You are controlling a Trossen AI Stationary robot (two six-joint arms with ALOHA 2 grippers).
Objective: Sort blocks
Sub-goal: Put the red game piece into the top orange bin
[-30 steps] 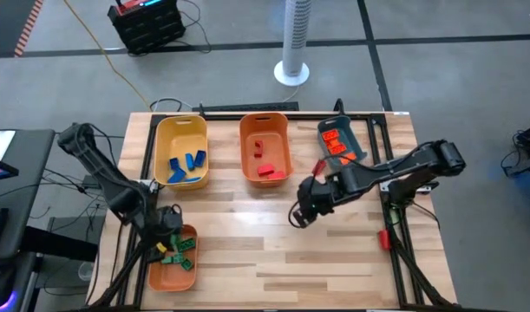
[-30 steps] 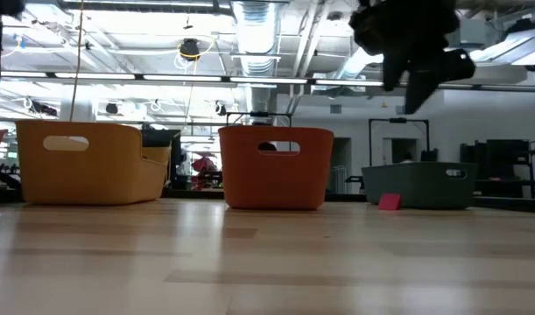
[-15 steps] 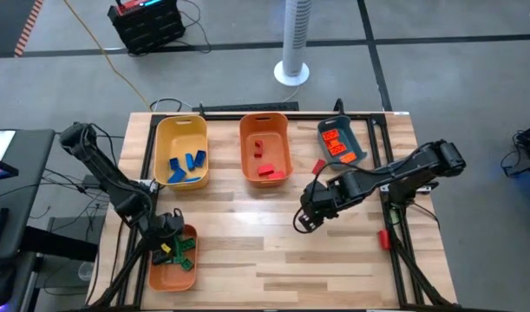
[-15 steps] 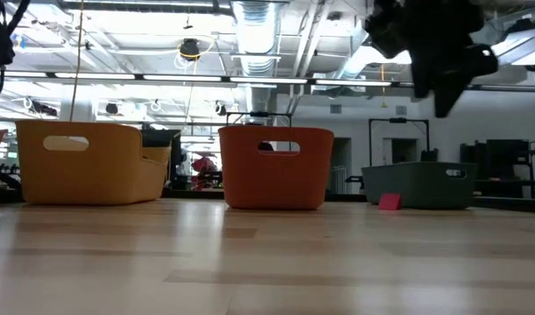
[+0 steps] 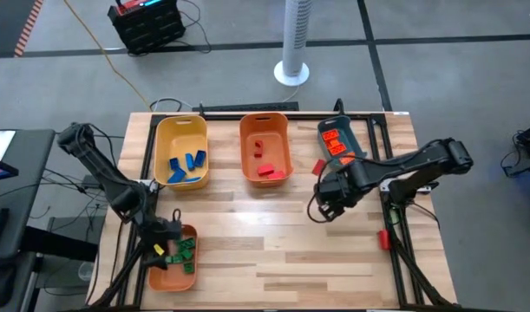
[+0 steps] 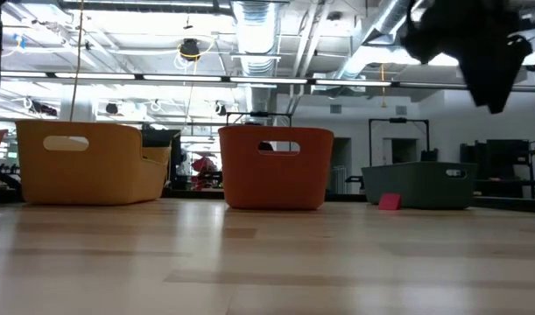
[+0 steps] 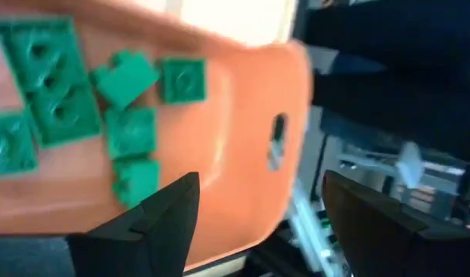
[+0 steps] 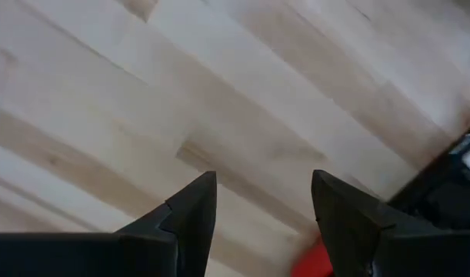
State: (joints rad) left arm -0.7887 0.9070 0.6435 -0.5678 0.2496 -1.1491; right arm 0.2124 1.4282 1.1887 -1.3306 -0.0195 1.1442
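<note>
The wooden tabletop is seen from above. At 10 o'clock a yellow bin holds blue blocks and at 12 o'clock an orange bin red ones; green blocks lie in a small orange bin at 8 o'clock. The right gripper hangs at 3 o'clock, fingers parted wide, empty. The left gripper is held over the small bin, fingers spread, nothing between them. The blocks are judged light, stiff and slick; a pinch across flat sides is advised.
</note>
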